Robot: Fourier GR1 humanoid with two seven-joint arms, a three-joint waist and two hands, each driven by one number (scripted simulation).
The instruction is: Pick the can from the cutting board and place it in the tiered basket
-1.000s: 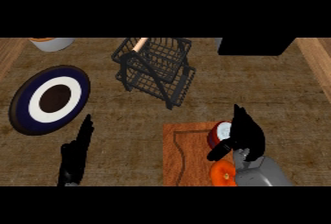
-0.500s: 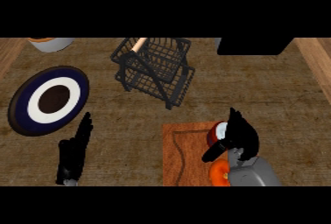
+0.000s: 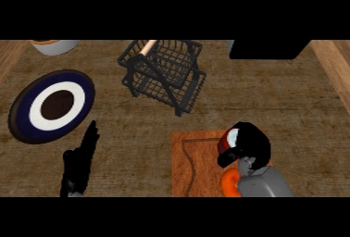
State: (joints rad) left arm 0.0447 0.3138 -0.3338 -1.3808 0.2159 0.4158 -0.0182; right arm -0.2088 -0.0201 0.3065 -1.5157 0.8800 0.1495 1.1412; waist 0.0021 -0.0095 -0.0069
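The robot's right hand point(image 3: 247, 144) curls round a red-and-white can point(image 3: 229, 139) on the cutting board point(image 3: 195, 162), which lies at the near right of the wooden desk point(image 3: 273, 102). The black fingers wrap the can's far side and top, hiding most of it; only part of its white lid and a strip of its red wall show on the left. Whether the can has left the board cannot be told from above. An orange thing point(image 3: 231, 183) shows on the board just under the grey forearm, close to the can.

The can looks rigid and smooth-walled, likely light, and apt to slide if pinched near its rim; a wrap round the middle of its body, as the hand appears to have, suits it best.

The left hand point(image 3: 80, 159) rests at the lower left of the view, fingers straight and pointing up, holding nothing.

The black wire tiered basket point(image 3: 164, 74) stands at the far middle of the desk, well apart from the board, with bare wood between. Its upper tier overhangs the lower, so the can would probably have to come in from above or from the open front. A blue and white plate point(image 3: 51, 105) lies to the left, a bowl point(image 3: 53, 45) sits at the far left edge and a dark box point(image 3: 270, 48) at the far right; none seems to cross the path.
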